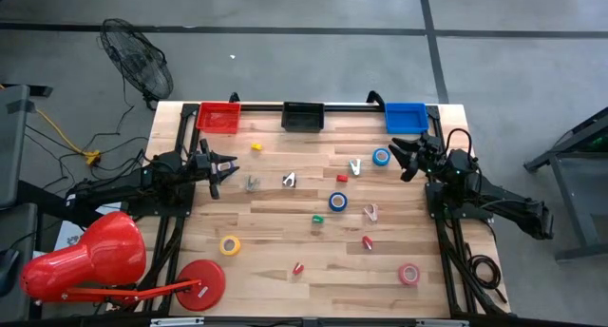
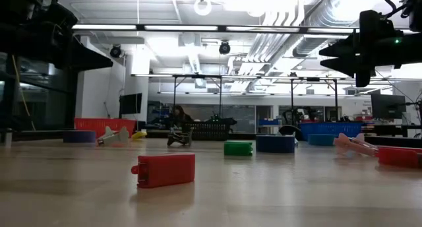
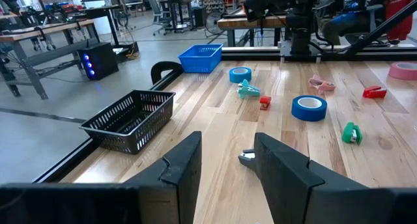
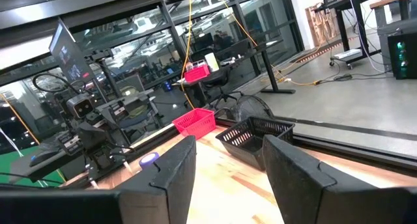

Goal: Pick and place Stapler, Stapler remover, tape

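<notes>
Blue tape rolls lie at the far right (image 1: 381, 157) and mid-table (image 1: 337, 201). A yellow roll (image 1: 229, 245) and a pink roll (image 1: 408, 274) lie nearer the front. Small staplers, red (image 1: 367, 242) and green (image 1: 317, 218), and staple removers (image 1: 289, 180) (image 1: 251, 182) are scattered on the wood. My left gripper (image 1: 231, 168) is open and empty above the table's left side. In the left wrist view (image 3: 228, 162) a staple remover (image 3: 246, 157) lies beyond its fingers. My right gripper (image 1: 399, 156) is open and empty beside the far blue roll, and it also shows in the right wrist view (image 4: 225, 172).
A red bin (image 1: 218, 116), a black bin (image 1: 303, 116) and a blue bin (image 1: 406, 117) stand along the far edge. A red lamp with a flat red disc base (image 1: 201, 284) sits at the near left corner. A fan (image 1: 138, 66) stands on the floor behind the table.
</notes>
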You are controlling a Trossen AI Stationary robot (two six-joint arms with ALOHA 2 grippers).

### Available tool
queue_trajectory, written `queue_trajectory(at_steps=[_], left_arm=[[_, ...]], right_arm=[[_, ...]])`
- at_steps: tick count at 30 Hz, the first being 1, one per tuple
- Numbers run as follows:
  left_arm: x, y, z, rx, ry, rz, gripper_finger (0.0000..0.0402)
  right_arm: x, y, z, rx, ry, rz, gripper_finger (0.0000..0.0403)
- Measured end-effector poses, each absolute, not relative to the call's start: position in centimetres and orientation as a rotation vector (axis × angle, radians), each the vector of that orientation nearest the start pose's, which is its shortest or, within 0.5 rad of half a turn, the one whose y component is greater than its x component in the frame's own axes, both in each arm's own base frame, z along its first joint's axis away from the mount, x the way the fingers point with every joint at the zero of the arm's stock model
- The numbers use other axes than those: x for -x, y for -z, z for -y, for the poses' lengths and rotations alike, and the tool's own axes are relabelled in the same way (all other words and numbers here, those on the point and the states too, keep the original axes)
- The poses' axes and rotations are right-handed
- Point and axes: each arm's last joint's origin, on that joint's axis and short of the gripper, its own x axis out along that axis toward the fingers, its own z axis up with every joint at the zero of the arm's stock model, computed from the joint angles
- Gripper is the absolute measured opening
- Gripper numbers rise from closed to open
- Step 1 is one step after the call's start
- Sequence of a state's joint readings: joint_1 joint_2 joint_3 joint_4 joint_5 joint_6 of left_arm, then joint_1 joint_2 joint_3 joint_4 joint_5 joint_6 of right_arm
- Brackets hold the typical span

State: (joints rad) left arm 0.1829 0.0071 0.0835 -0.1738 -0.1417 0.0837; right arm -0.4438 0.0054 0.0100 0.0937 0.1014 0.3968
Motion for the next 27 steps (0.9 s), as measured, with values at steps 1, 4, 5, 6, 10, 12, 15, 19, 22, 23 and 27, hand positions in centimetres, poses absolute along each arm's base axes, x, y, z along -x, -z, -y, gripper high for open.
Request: queue_trajectory(at_steps=[1, 4, 5, 6, 10, 12, 15, 19, 22, 23, 27], left_arm=[[-8.9, -17.5, -2.1, -0.081, -0.320, -0.111, 0.0138], [-8.9, -17.5, -2.1, -0.081, -0.320, -0.111, 0.0138], [-8.9, -17.5, -2.1, -0.081, -0.320, -0.111, 0.0138], [-8.9, -17.5, -2.1, -0.081, -0.320, -0.111, 0.0138], [-8.9, -17.5, -2.1, -0.081, -0.320, -0.111, 0.0138], [-8.9, -17.5, -2.1, -0.081, -0.320, -0.111, 0.0138], [-8.9, -17.5, -2.1, -0.081, -0.320, -0.111, 0.0138], [-8.9, -17.5, -2.1, -0.081, -0.320, -0.111, 0.0138], [-8.9, -17.4, -2.1, -0.081, -0.320, -0.111, 0.0138], [-8.9, -17.5, -2.1, -0.081, -0.320, -0.111, 0.0138], [-8.9, -17.4, -2.1, -0.081, -0.320, -0.111, 0.0138]], right_arm=[[-8.6, -17.5, 4.4, -0.391, 0.516, 0.210, 0.0169], [-8.6, -17.5, 4.4, -0.442, 0.511, 0.224, 0.0169], [-8.6, -17.5, 4.4, -0.442, 0.511, 0.225, 0.0169], [-8.6, -17.5, 4.4, -0.442, 0.509, 0.224, 0.0169], [-8.7, -17.5, 4.4, -0.476, 0.504, 0.219, 0.0169], [-8.7, -17.8, 4.5, -0.516, 0.512, 0.208, 0.0169], [-8.6, -19.0, 4.5, -0.555, 0.552, 0.187, 0.0169], [-8.6, -20.7, 4.6, -0.653, 0.620, 0.077, 0.0169], [-8.9, -22.0, 4.7, -0.694, 0.659, -0.031, 0.0169], [-9.0, -22.5, 4.8, -0.704, 0.668, -0.068, 0.0169], [-10.1, -24.1, 5.3, -0.758, 0.718, -0.185, 0.0169]])
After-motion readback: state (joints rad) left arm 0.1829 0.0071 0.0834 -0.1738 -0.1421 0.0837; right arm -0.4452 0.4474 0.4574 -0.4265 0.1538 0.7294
